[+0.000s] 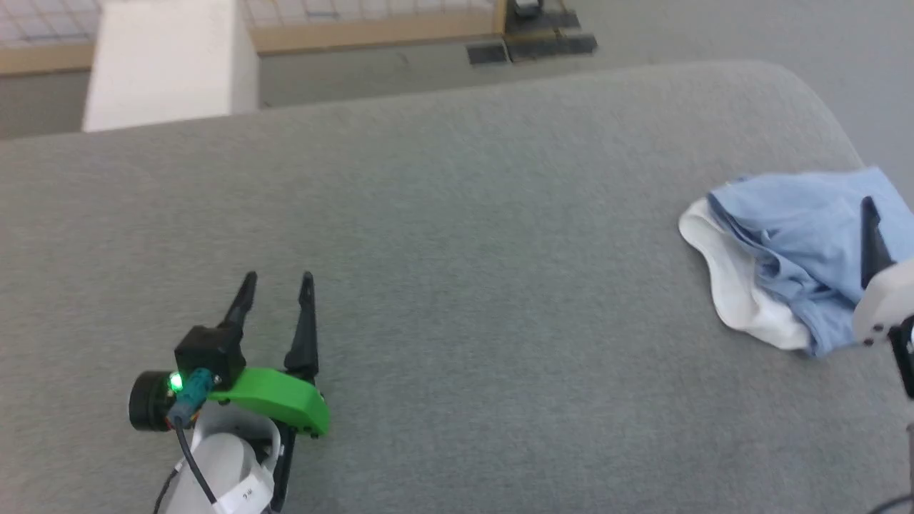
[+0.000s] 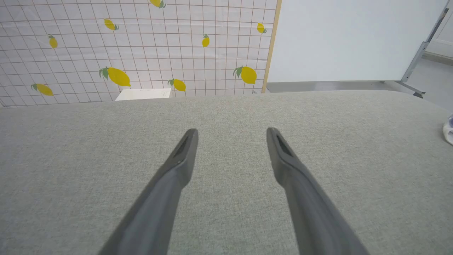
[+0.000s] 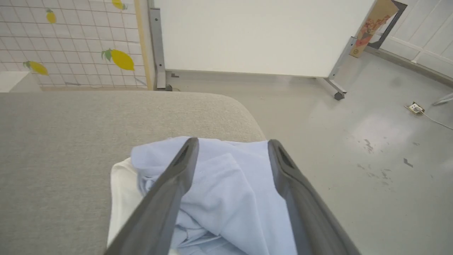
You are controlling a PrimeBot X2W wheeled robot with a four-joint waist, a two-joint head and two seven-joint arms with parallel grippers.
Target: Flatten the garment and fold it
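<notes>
The garment (image 1: 800, 228) is a crumpled heap of light blue knit with a white layer (image 1: 735, 293) showing under its left side. It lies at the right end of the grey padded table (image 1: 457, 214), close to the rounded corner. My right gripper (image 3: 231, 141) is held open well above the heap, its fingers pointing nearly level and not around the blue folds; in the head view one dark finger (image 1: 872, 243) stands in front of the cloth. My left gripper (image 1: 278, 275) is open over bare table at the lower left, far from the garment (image 2: 449, 131). Logo and button are hidden.
Beyond the table's right edge (image 3: 254, 124) the grey floor (image 3: 371, 141) drops away, with a wheeled whiteboard stand (image 3: 336, 94) and a floor socket (image 3: 413, 108). A white block (image 1: 168, 64) stands behind the table at back left, before a lemon-patterned wall (image 2: 116, 76).
</notes>
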